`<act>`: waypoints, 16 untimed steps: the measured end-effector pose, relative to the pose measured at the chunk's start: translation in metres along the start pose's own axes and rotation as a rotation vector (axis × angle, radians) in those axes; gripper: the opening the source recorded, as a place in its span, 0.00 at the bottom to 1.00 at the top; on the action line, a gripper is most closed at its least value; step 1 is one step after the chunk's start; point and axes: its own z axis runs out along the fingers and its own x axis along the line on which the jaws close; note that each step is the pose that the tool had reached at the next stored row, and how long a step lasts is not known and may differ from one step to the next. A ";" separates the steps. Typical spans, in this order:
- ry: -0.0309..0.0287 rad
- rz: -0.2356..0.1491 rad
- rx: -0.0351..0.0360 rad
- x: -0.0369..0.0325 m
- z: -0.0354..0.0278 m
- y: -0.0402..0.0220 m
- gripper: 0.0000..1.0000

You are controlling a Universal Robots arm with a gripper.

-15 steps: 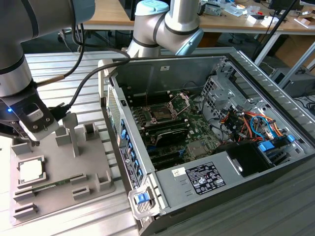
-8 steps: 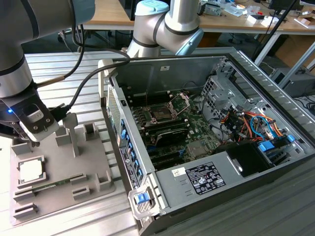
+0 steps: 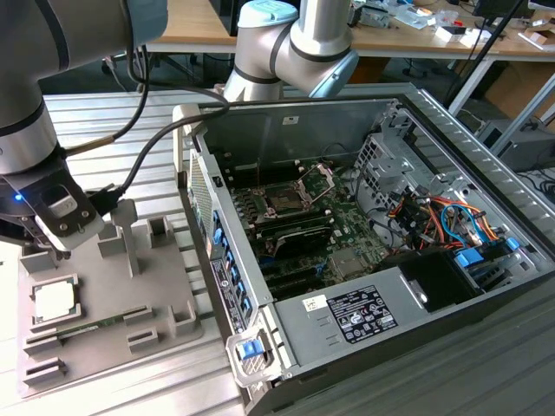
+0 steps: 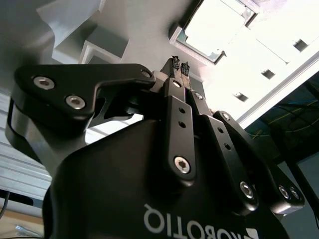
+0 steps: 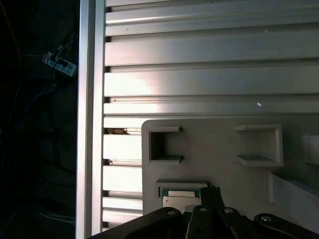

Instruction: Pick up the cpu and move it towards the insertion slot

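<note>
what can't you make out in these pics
cpu: first wrist view, partly hidden behind the gripper.
insertion slot: exterior view, too small to tell what's inside.
grey tray: exterior view, one corner hidden behind the gripper.

Grey tray (image 3: 160, 290) beside open computer case (image 3: 260, 130)

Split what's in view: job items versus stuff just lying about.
Job:
cpu, in the recess of the grey tray
insertion slot on the motherboard
claw, shut, empty, near the cpu

Lying about:
memory stick on the tray
orange and blue cables in the case
</note>
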 end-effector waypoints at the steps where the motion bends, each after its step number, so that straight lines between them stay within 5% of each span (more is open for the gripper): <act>1: 0.0000 0.000 0.0000 0.0000 0.0002 -0.0001 0.11; 16: -0.0001 0.000 0.0000 0.0002 0.0044 -0.0006 0.11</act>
